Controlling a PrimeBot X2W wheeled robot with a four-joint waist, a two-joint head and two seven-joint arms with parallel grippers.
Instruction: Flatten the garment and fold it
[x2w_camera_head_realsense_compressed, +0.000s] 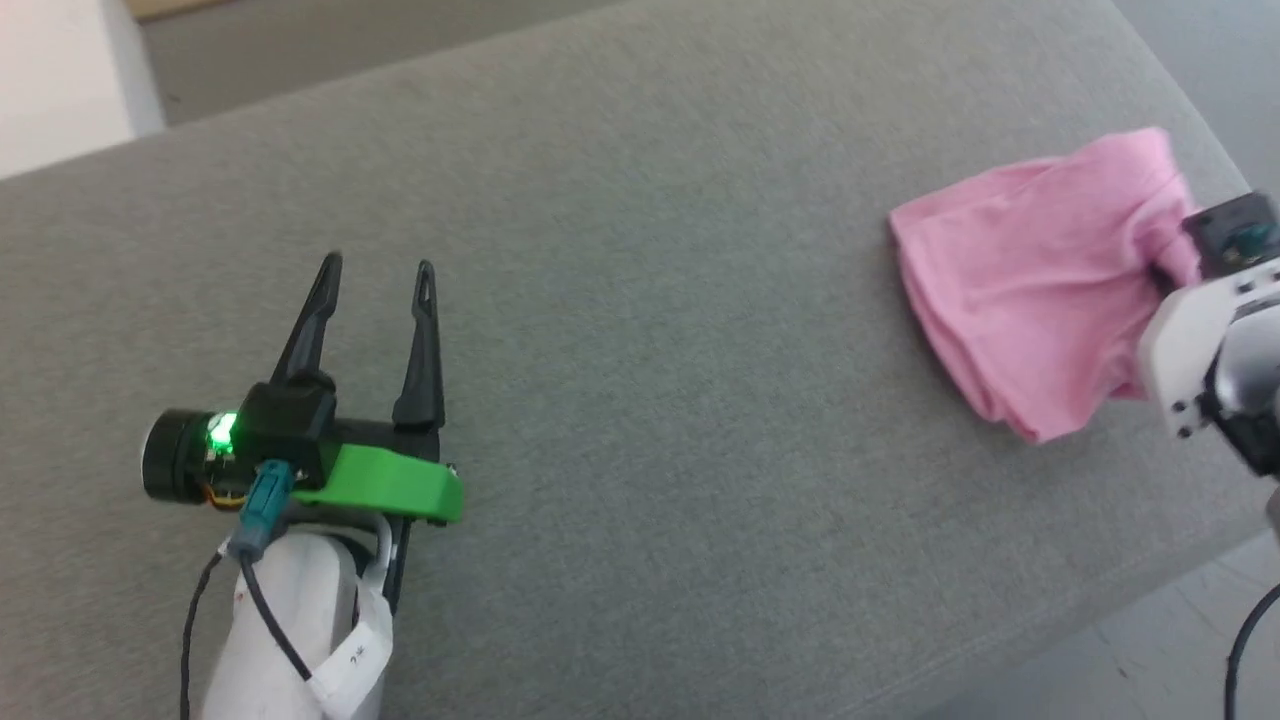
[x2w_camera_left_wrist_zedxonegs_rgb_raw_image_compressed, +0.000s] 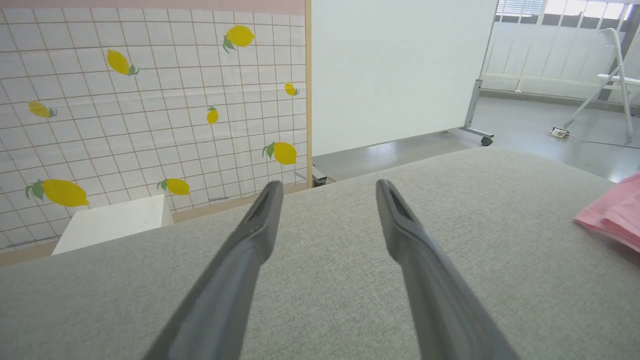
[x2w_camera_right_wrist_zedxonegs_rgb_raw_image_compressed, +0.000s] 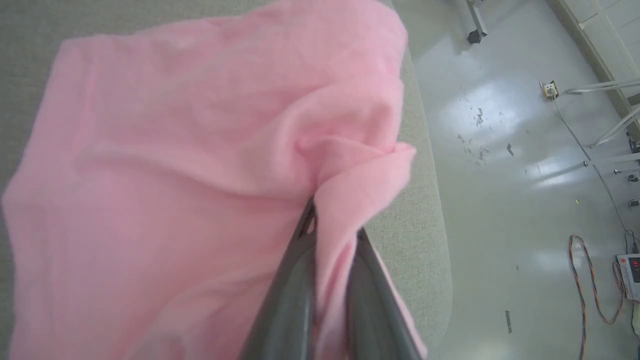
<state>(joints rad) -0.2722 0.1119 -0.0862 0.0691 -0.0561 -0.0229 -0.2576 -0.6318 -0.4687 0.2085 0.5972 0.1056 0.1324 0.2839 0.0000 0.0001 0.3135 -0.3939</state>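
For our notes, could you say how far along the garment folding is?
The folding looks mostly done: the pink garment lies in a folded packet near the right end of the grey cushion. In hand: the right gripper is shut on a fold of it. The left gripper is open, apart from it. Setting it down and tidying it remain.

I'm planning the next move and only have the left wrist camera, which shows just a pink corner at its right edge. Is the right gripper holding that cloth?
Observer: Yes. In the right wrist view the right gripper is shut on a raised fold of the garment.
Operator: Is it flat yet?
Observer: No. The head view shows it folded into a packet but wrinkled at the grip, near the right end of the grey cushion.
Operator: How near the edge?
Observer: The pinched fold sits just beside the cushion's rounded edge, with the floor beyond.
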